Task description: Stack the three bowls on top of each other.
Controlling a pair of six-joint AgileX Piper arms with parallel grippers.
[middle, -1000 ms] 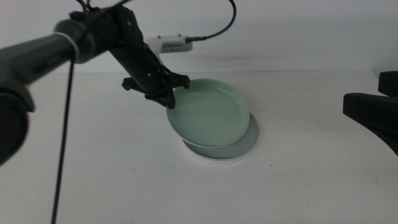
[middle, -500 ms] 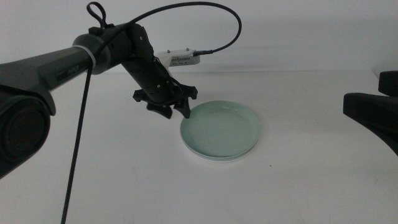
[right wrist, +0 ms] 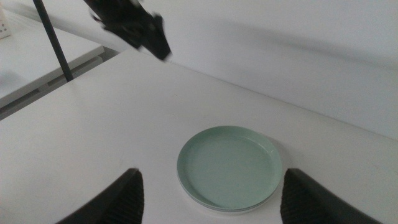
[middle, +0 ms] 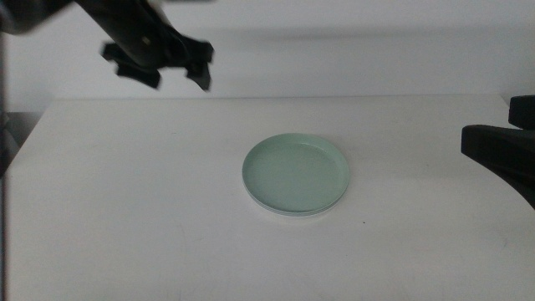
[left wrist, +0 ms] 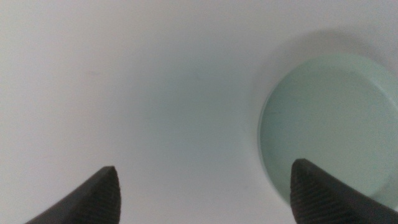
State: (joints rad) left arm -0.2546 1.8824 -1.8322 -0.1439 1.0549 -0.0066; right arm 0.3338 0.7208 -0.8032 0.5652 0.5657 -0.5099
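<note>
The pale mint green bowl (middle: 296, 174) lies on top of a stack in the middle of the white table (middle: 125, 217). Under it only a thin pale rim (middle: 288, 214) shows, so the grey and white bowls are almost hidden. The mint bowl also shows in the left wrist view (left wrist: 326, 124) and in the right wrist view (right wrist: 227, 167). My left gripper (middle: 177, 77) is open and empty, high above the table's far left, well clear of the stack; the right wrist view (right wrist: 140, 34) shows it too. My right gripper (right wrist: 212, 175) is open and empty and waits at the right edge (middle: 497, 150).
A white wall runs behind the table's far edge. A lower white surface and a dark pole (right wrist: 53, 43) show beyond the table in the right wrist view.
My left gripper let go of the mint bowl, which now lies flat on the stack. The gripper rose and moved back to the left, away from the bowls. The right arm has not moved.
</note>
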